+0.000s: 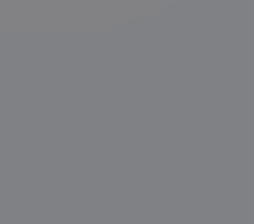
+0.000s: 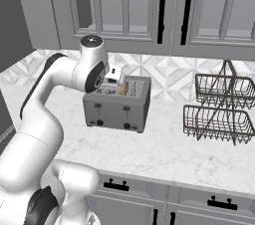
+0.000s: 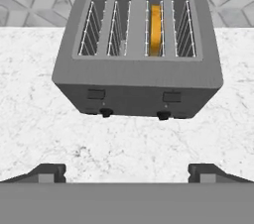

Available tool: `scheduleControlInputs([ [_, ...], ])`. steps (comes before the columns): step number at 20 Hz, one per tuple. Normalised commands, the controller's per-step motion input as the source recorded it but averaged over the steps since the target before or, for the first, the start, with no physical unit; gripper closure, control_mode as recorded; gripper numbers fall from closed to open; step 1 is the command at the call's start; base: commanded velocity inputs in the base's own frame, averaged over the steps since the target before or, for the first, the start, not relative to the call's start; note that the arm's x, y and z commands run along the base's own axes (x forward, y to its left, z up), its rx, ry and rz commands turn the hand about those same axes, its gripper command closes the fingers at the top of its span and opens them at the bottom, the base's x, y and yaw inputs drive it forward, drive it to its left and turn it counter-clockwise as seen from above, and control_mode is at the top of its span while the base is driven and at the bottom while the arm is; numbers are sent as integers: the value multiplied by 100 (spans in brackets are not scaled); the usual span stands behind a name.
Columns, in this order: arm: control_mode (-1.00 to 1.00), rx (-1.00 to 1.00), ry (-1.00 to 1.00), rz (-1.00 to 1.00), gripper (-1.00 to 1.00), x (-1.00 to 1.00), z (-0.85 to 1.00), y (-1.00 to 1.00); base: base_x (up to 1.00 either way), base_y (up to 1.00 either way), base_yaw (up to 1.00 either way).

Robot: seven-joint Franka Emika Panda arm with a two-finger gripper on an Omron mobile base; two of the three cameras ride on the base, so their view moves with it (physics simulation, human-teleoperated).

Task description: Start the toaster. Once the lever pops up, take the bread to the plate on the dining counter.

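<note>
Bread (image 3: 156, 29) stands on edge in the toaster's (image 3: 136, 86) third slot, ahead of and slightly right of the pincer (image 3: 127, 172), long axis running away from it; fingers spread wide, holding nothing.

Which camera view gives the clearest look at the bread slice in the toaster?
The hand view: it looks down into the grey four-slot toaster, where the orange-tan bread slice stands on edge in the third slot from the left. The right base view shows a small tan sliver of the bread slice beside the arm. The left base view is flat grey.
</note>
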Motion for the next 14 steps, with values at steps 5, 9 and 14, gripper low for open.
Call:
scheduleControlInputs([
  [5, -100, 0, -8, 0, -100, 5, -38, -24, 0, 0, 0],
  [9, -100, 0, -6, 0, -100, 0, -48, -11, 0, 0, 0],
  [14, -100, 0, -4, 0, -100, 8, -28, -13, 0, 0, 0],
])
